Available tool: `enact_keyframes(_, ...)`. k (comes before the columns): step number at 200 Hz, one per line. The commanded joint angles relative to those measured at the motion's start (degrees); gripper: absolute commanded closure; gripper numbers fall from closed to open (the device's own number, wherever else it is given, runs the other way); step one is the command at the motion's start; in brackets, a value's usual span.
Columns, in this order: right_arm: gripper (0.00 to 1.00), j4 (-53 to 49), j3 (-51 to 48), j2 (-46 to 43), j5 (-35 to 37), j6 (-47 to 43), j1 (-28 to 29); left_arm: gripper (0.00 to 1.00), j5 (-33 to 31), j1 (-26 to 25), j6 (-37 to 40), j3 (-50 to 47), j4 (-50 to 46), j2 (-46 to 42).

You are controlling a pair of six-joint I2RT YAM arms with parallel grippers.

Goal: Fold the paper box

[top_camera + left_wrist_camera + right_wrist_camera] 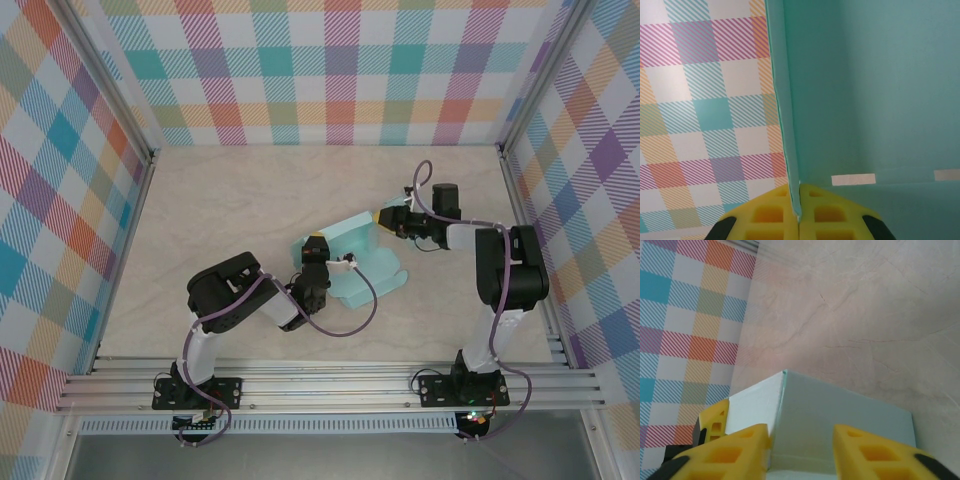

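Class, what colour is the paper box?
The box is pale teal, clearest in the left wrist view.

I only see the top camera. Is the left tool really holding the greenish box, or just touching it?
Observer: Holding. In the left wrist view the left tool is shut, pinching the thin edge of one wall of the paper box.
Operator: What about the right one?
Observer: In the right wrist view the right tool has its yellow fingers apart, with a box panel showing between them.

Plaid walls (330,70) enclose a marbled beige tabletop (230,210).
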Motion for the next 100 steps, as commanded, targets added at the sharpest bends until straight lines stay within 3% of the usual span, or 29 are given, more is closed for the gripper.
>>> enact_keyframes(1,0.57,-0.07,-2.55,-1.16,-0.51,-1.51,0.60,1.00,-0.18,0.50,0.50,0.89,0.84,1.01)
enact_keyframes(100,0.42,6.70,-4.13,-4.86,-4.79,1.50,0.09,1.00,-0.33,0.50,0.60,1.02,0.83,1.20)
